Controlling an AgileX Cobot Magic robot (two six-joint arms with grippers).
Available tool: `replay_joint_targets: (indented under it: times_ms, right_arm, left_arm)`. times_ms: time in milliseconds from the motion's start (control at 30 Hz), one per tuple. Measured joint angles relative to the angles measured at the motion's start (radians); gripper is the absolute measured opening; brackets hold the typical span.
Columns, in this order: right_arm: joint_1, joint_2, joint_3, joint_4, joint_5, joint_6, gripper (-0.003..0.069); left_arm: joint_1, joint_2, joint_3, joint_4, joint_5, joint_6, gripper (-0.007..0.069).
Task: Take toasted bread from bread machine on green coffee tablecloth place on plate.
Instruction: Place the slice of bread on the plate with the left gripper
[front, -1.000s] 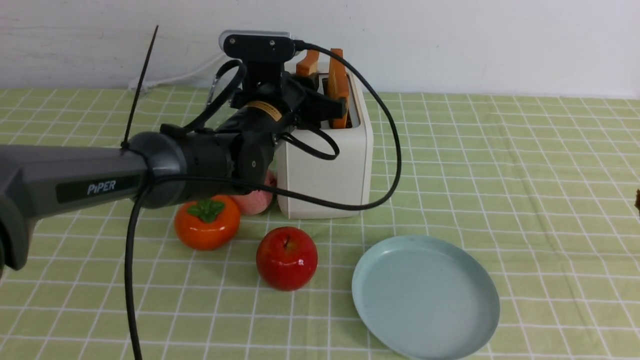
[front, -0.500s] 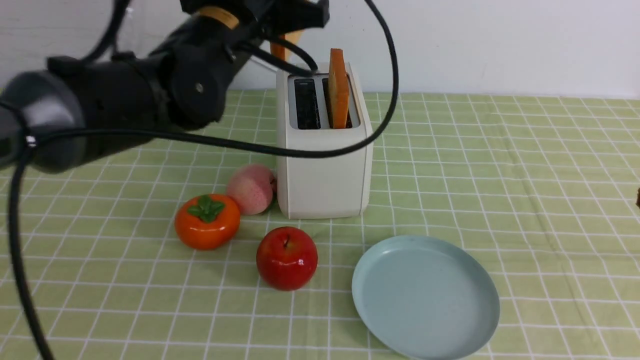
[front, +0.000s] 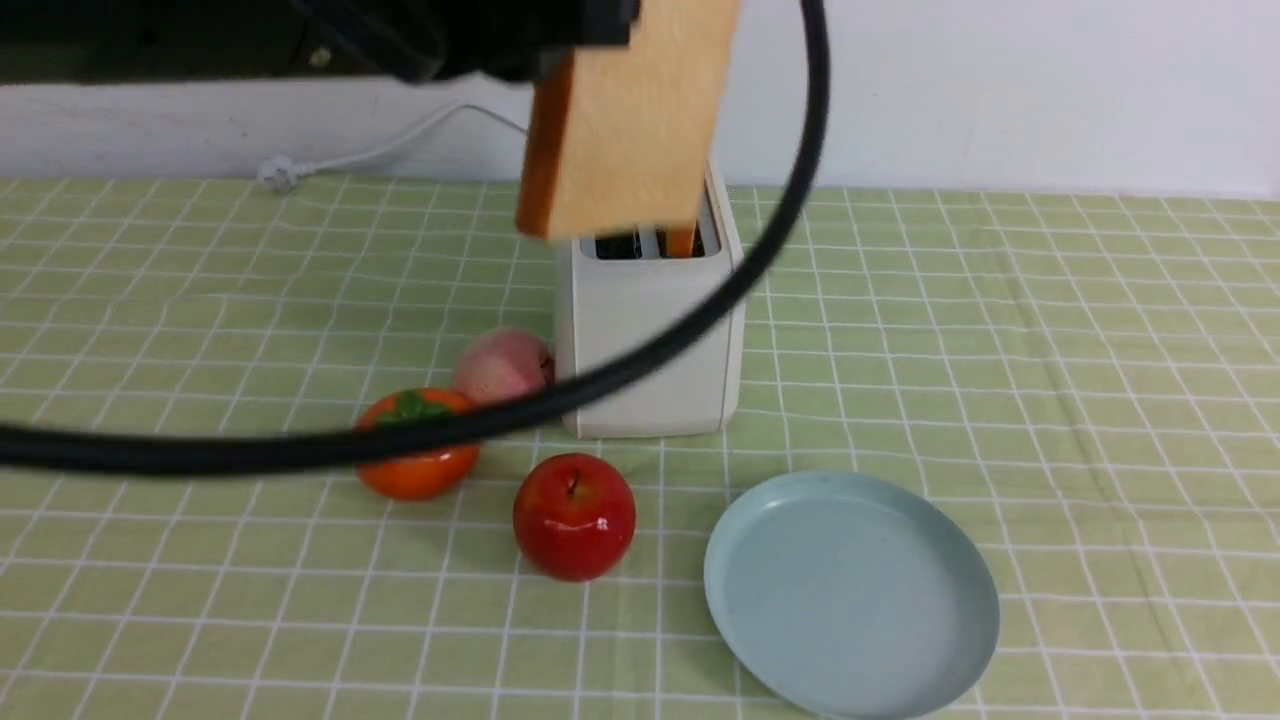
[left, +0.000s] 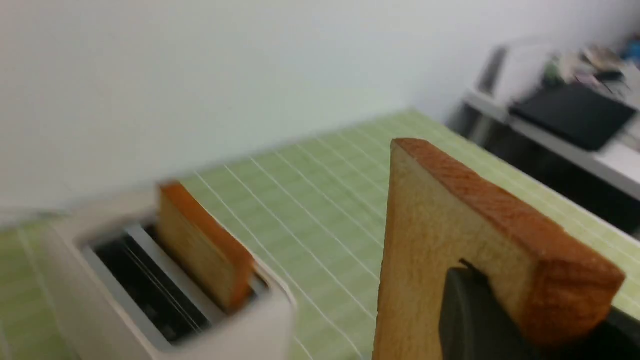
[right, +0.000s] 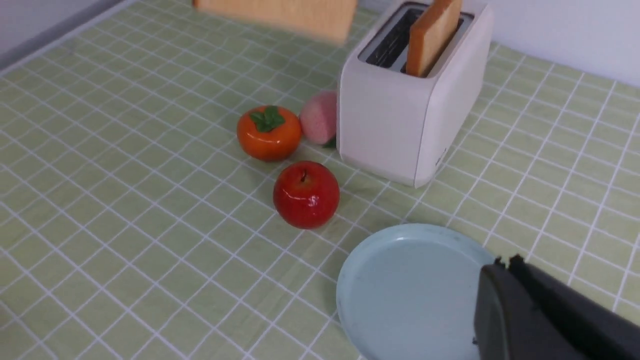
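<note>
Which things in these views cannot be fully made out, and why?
- Left gripper: largely cut off by the front view's top edge; the left wrist view shows only dark finger parts.
- Second toast: front view, nearly hidden behind the held toast.
- Persimmon: front view, crossed by the black cable.
- Right gripper: right wrist view, mostly cut off by the corner.
</note>
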Motion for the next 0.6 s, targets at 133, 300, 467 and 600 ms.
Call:
replay_joint_targets:
  times_ms: [133, 300, 467, 600]
  right_arm:
    - [0.000, -0.066, 0.000, 0.000, 0.070, 0.001, -0.0009]
    - [0.000, -0.137, -0.004, -0.030, 0.154, 0.039, -0.0007]
    - [0.000, -0.170, -0.004, -0.056, 0.191, 0.049, -0.0002]
    - [0.000, -0.172, -0.004, -0.057, 0.214, 0.057, -0.0002]
  left_arm:
    - [0.000, 0.042, 0.048, -0.125, 0.146, 0.022, 0.0119]
    - [-0.010, 0.189, 0.082, -0.362, 0.197, 0.146, 0.0116]
    - [-0.095, 0.330, 0.082, -0.495, 0.122, 0.268, 0.0114]
    - [-0.127, 0.405, 0.082, -0.527, 0.059, 0.283, 0.0114]
